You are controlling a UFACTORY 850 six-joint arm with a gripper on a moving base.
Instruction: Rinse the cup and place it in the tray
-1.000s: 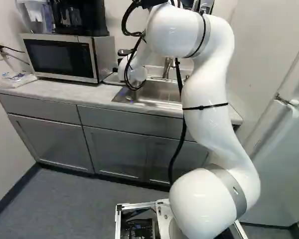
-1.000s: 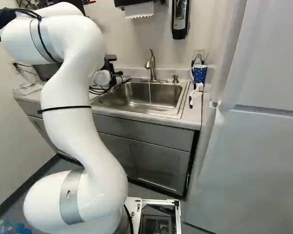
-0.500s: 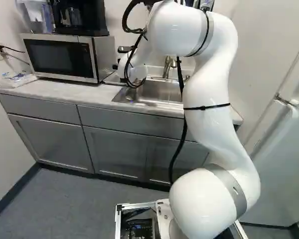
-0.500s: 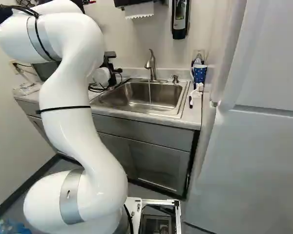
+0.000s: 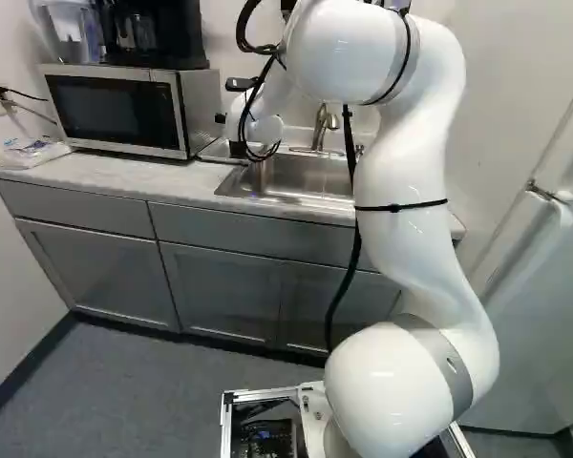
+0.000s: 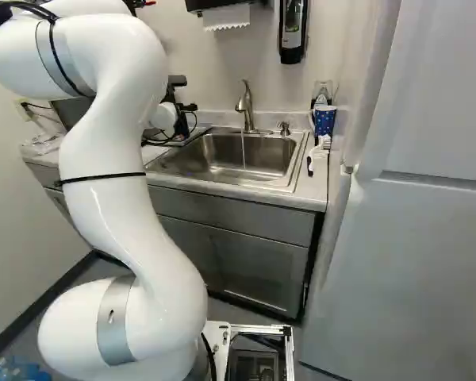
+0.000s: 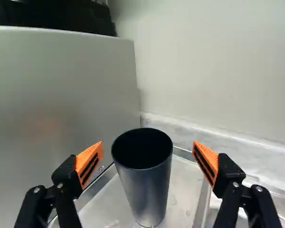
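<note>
The cup (image 7: pixel 146 190), upright in the tray (image 7: pixel 186 183) between parted fingers (image 7: pixel 89 164), is judged light, stiff and slippery if wet, best gripped across its sides.

Kitchen: sink (image 6: pixel 230 159), faucet (image 6: pixel 247 105), microwave (image 5: pixel 115 110), grey cabinets (image 5: pixel 220 277).

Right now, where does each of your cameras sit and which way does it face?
Left base view: behind my arm, to its left, looking ahead and down at the microwave and sink; the arm shows right of middle.
Right base view: behind, to its right, facing the sink and blue mug; arm left of middle.
Wrist view: along the gripper at the cup standing in the tray, open fingers either side.
Both base views share arm and sink.
</note>
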